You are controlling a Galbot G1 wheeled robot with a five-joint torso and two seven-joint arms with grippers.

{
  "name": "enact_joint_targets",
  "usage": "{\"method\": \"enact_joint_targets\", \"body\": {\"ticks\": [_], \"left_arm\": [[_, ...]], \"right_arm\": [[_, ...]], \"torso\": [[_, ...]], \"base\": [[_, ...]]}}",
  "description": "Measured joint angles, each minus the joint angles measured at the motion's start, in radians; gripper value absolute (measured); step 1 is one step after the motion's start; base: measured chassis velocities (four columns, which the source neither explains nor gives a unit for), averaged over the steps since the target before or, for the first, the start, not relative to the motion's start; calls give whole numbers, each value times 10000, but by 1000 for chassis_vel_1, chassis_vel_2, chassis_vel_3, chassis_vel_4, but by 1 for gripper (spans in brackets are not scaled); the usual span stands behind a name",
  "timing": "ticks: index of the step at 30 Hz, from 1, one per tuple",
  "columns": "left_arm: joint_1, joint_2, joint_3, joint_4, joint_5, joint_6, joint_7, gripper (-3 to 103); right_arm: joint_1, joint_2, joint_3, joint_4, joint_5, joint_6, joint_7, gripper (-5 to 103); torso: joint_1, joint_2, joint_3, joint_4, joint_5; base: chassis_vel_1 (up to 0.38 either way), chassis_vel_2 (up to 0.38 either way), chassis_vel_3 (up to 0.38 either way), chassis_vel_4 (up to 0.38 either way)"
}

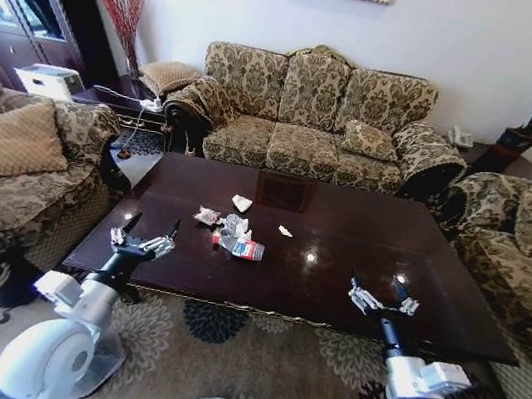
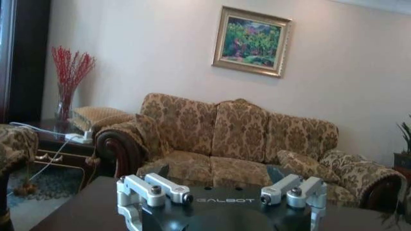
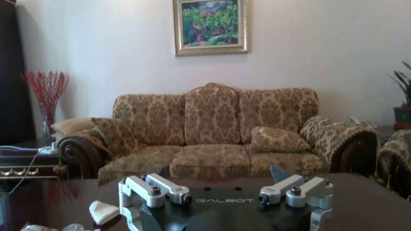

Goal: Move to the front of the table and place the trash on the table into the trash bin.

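Left gripper (image 2: 222, 192) hovering w/ fingers (image 2: 163, 185) spread wide over the table (image 2: 77, 211) near its edge, facing a patterned sofa (image 2: 237, 139) & framed painting (image 2: 251, 41) on wall.

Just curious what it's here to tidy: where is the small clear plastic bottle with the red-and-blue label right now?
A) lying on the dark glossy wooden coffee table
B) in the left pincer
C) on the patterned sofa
A: the small clear plastic bottle with the red-and-blue label lies on the dark glossy wooden coffee table among crumpled white paper scraps.

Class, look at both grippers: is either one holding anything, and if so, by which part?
Nothing is held. The left gripper and the right gripper both hover open over the near edge of the table, apart from the trash near its middle.
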Motion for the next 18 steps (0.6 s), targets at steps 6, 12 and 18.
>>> {"method": "enact_joint_targets", "body": {"ticks": [6, 12, 18], "left_arm": [[105, -169, 116, -30, 182, 1, -32, 100], [64, -201, 163, 23, 221, 128, -71, 100], [44, -223, 110, 151, 232, 534, -211, 100]], "right_arm": [[0, -88, 39, -63, 186, 318, 103, 100], [100, -162, 29, -122, 41, 383, -34, 100], [374, -182, -147, -263, -182, 517, -276, 100]], "torso": [[0, 0, 0, 0, 0], [0, 0, 0, 0, -1], [0, 0, 0, -2, -1]], "base": [[0, 0, 0, 0], [0, 0, 0, 0], [0, 0, 0, 0]]}}
